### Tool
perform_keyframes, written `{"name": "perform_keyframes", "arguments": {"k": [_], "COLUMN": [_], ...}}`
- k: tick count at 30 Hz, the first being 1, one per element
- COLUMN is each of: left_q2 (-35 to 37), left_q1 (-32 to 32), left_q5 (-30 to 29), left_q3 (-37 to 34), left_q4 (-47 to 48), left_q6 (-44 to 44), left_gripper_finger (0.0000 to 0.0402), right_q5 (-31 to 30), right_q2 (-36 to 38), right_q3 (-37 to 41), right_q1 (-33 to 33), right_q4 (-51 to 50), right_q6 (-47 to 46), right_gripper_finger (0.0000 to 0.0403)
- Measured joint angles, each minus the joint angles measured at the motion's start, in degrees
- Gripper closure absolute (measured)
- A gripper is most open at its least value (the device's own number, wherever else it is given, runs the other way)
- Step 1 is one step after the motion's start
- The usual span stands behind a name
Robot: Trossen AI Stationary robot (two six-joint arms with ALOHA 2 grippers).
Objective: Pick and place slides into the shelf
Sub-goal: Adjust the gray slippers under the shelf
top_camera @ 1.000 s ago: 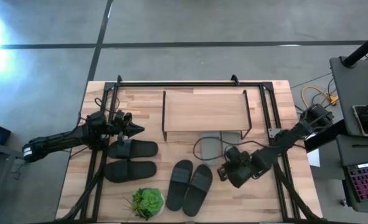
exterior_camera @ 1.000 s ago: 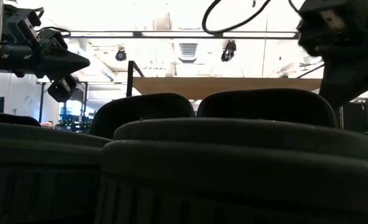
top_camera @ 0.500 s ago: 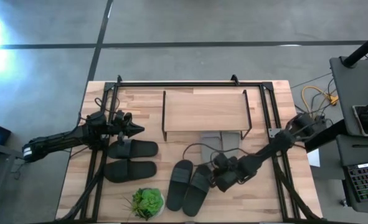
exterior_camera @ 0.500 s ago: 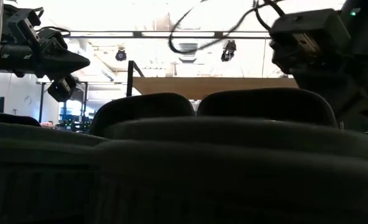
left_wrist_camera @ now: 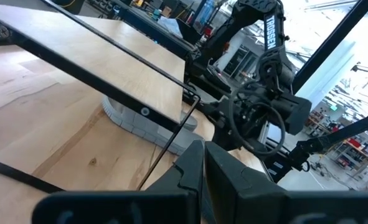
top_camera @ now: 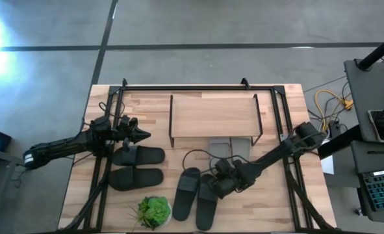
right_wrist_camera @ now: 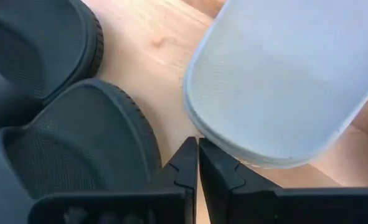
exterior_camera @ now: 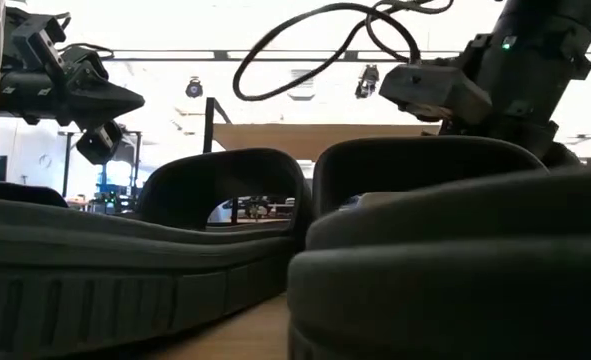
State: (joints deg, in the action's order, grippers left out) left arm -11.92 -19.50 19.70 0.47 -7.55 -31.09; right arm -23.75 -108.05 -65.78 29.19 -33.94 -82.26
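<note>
- Hovering low at the centre of the high view, the right tool (top_camera: 212, 185) has its fingers pressed together with nothing between them, its tip down at the bench (top_camera: 276, 201) between a charcoal slide (right_wrist_camera: 90, 130) and a light grey slide (right_wrist_camera: 283, 74).
- Risk one: pinched like that, the tool can only shove. It looks to be touching the right-hand charcoal slide (top_camera: 204, 205), which sits skewed beside its mate (top_camera: 186, 192); by my read, a further push sends it toward the bottom edge of the bench.
- Risk two: the loose cable (top_camera: 198, 159) curls above the wrist and could snag a strap.
- The grey pair (top_camera: 230, 148) lies half under the shelf (top_camera: 212, 116), upper centre; a sideways nudge could jam it against a thin black leg.
- The plant (top_camera: 154, 211), lower left, stands just beside the charcoal pair, so it could get knocked.
- The left tool (top_camera: 141, 136), fingers closed and empty, waits at the left above the black slides (top_camera: 136, 166).
</note>
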Motion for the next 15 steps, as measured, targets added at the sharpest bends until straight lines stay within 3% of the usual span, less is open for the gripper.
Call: {"name": "perform_keyframes", "arguments": {"k": [15], "left_q2": [0.0], "left_q1": [0.0], "left_q5": [0.0], "left_q3": [-0.01], "left_q4": [-0.04], "left_q6": [0.0], "left_gripper_finger": [0.04], "right_q5": [-0.71], "right_q2": [0.21], "right_q3": [1.58], "right_q1": [-4.88], "right_q4": [-0.33], "right_q6": [1.36], "right_gripper_finger": [0.0394]}}
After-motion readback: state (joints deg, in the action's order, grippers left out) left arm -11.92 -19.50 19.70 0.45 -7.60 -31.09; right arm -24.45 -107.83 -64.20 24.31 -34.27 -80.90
